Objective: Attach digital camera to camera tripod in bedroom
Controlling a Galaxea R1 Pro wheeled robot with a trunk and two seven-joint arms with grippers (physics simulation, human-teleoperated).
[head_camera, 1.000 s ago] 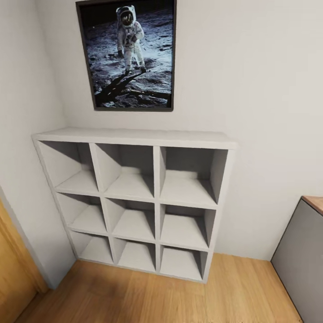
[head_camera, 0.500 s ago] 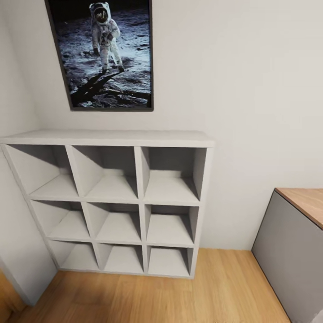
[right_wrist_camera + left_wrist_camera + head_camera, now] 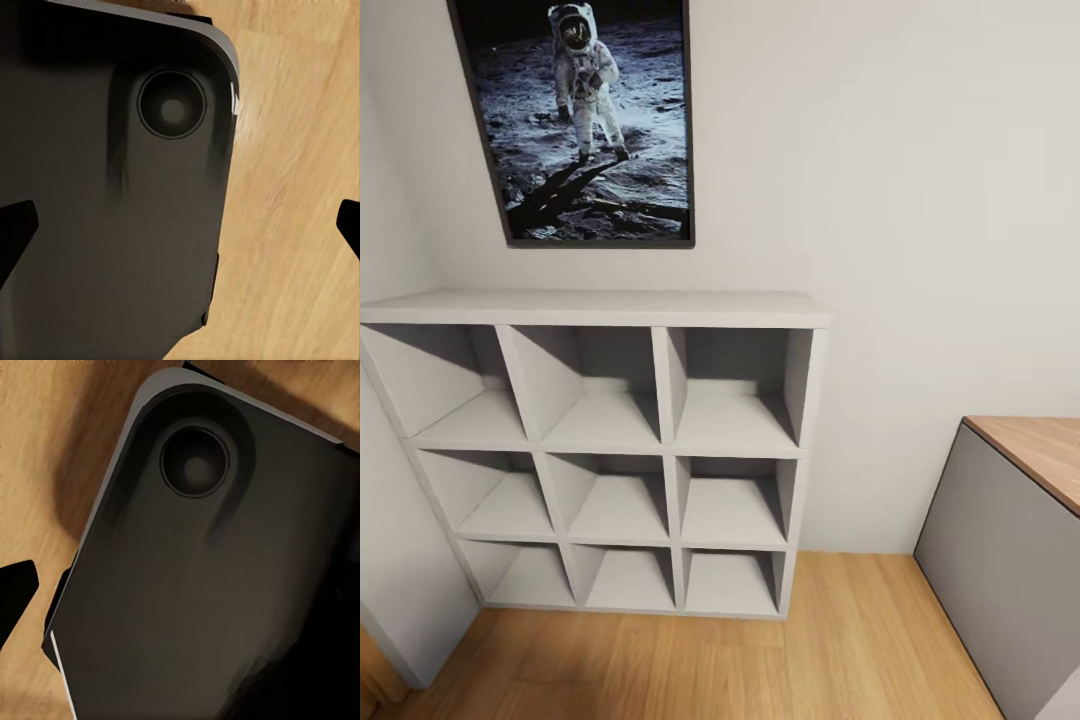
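Task looks barely begun: head view faces bare white cube shelves [image 3: 600,440] under an astronaut poster [image 3: 585,120], nothing grasped as far as visible, both end effectors' state can't tell.

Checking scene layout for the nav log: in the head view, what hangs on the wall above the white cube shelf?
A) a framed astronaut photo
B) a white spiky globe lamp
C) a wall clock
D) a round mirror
A: a dark-framed astronaut-on-the-moon photo hangs on the white wall directly above the white cube shelf, towards its left side.
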